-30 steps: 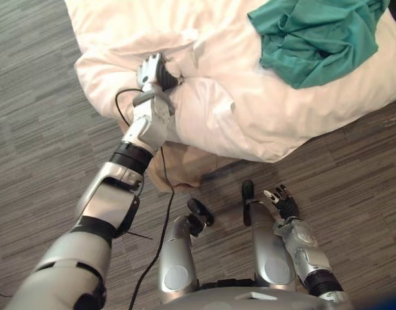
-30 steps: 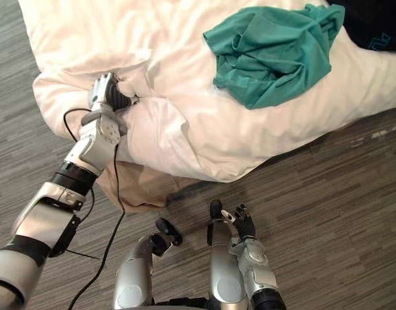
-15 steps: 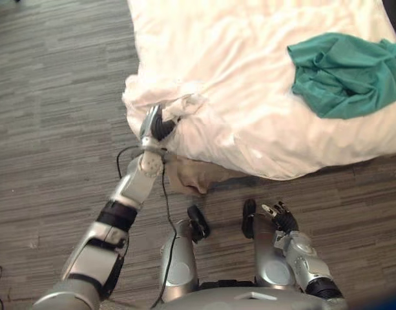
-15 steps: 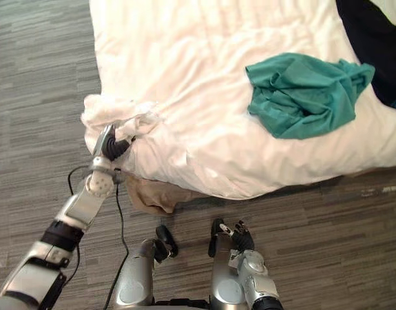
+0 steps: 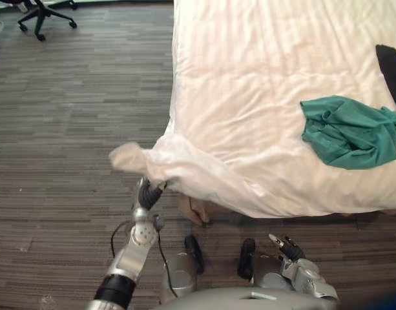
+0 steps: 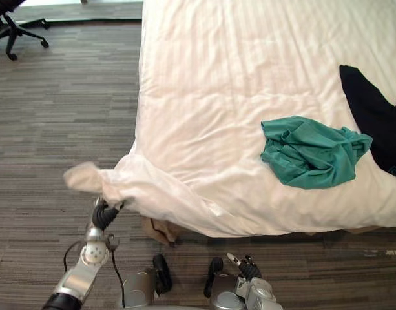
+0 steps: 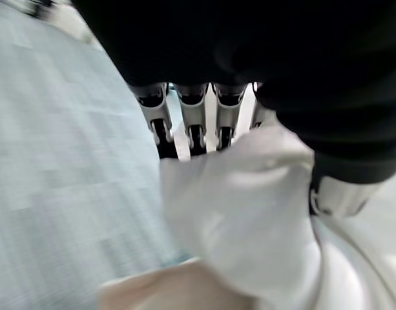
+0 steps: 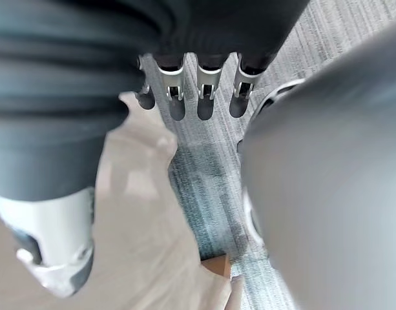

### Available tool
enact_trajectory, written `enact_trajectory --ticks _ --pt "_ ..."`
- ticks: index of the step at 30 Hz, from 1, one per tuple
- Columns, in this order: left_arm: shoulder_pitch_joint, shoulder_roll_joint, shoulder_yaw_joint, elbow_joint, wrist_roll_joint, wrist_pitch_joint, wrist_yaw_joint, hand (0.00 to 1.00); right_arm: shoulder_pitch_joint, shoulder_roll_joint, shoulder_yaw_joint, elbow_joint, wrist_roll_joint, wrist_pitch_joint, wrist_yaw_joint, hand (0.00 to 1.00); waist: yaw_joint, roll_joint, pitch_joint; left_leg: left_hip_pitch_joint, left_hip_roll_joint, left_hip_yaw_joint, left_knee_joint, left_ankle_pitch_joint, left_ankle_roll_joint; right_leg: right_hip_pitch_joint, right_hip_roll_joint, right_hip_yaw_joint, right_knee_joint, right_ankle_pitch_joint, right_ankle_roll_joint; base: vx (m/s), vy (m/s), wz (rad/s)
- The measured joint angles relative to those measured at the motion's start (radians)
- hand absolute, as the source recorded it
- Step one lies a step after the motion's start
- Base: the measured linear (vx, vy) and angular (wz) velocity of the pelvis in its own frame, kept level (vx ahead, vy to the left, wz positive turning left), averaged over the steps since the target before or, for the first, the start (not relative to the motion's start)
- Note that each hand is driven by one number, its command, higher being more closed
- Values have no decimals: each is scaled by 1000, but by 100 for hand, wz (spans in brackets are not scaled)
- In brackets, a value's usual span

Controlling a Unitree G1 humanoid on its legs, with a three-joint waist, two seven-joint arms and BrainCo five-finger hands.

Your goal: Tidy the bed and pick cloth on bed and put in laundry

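A white duvet (image 5: 262,84) covers the bed, its near-left corner (image 6: 97,184) drawn out past the bed's corner into a stretched fold. My left hand (image 5: 148,194) is right under that fold. In the left wrist view its fingers (image 7: 196,123) stand straight, open, and the white cloth (image 7: 249,213) lies against the palm and thumb. A crumpled green cloth (image 5: 349,132) rests on the duvet near the bed's right front edge. My right hand (image 5: 288,248) hangs open low over the floor, just in front of the bed.
A black garment (image 6: 375,123) lies on the bed just beyond the green cloth. Beige fabric (image 5: 194,210) hangs below the bed's corner. An office chair (image 5: 42,13) stands far off at the back left on the grey striped floor (image 5: 62,129).
The camera has pulled back from the bed. My left hand has dragged the duvet corner out over the floor, and its fingers have gone from curled on the cloth to straight.
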Motion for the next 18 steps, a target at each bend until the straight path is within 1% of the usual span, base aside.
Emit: enact_trajectory --ticks 1,3,5,6,7,9,10,12,14,15,16,18 --pt "20 -12 19 41 0 7 0 0 1 0 -5 14 8 0 9 0 1 0 -12 7 0 0 -8 3 -1 11 5 0 -17 7 0 16 -29 -3" --pt "47 -14 31 104 -1 24 0 0 3 1 -14 29 18 -1 26 0 2 -3 -17 36 -3 0 -34 12 -5 38 9 -1 -37 12 1 9 -29 -3" --pt "90 -22 49 182 -8 28 -2 0 17 3 -21 40 20 -3 39 0 3 -5 -44 64 -9 3 -68 24 -9 62 13 -1 -63 20 2 5 -10 -2" --pt "98 -30 62 205 -12 28 -5 0 21 3 -21 42 21 -4 43 0 4 -6 -49 72 -11 3 -76 27 -10 68 14 -1 -68 21 2 10 -14 -4" --pt "115 -48 80 253 -29 31 -11 0 31 4 -22 46 26 -4 52 0 4 -6 -68 82 -15 7 -95 34 -11 69 14 0 -76 23 4 0 -7 -6" --pt "135 -75 103 330 -61 34 -30 0 44 7 -28 46 27 -5 56 0 10 -8 -83 110 -21 16 -125 43 -13 82 14 4 -86 24 5 12 -5 -10" --pt "145 -91 115 380 -86 38 -55 0 51 10 -37 47 30 -5 58 0 15 -9 -85 133 -25 21 -144 48 -15 97 15 6 -93 24 6 26 -2 -10" --pt "156 -122 140 462 -90 31 -102 0 64 20 -55 47 42 -7 58 0 20 -13 -98 157 -30 27 -172 57 -18 108 15 9 -100 24 6 21 3 -7" --pt "162 -139 180 528 -110 -9 -158 0 76 36 -65 53 123 -12 43 0 30 -19 -110 189 -31 46 -211 70 -23 120 16 20 -109 25 9 32 5 -16" --pt "165 -147 183 539 -120 -18 -168 0 78 38 -67 55 154 -14 41 0 30 -19 -111 201 -31 52 -221 73 -25 124 17 28 -110 25 9 39 -2 -27" --pt "164 -150 194 558 -132 -30 -183 0 90 44 -75 57 234 -14 37 0 26 -17 -114 222 -32 62 -239 77 -28 133 18 34 -111 25 9 20 -4 -23" --pt "164 -155 209 565 -140 -43 -206 0 111 52 -98 57 333 -16 26 0 26 -15 -123 240 -32 84 -252 77 -29 134 20 48 -111 25 9 26 3 -29"
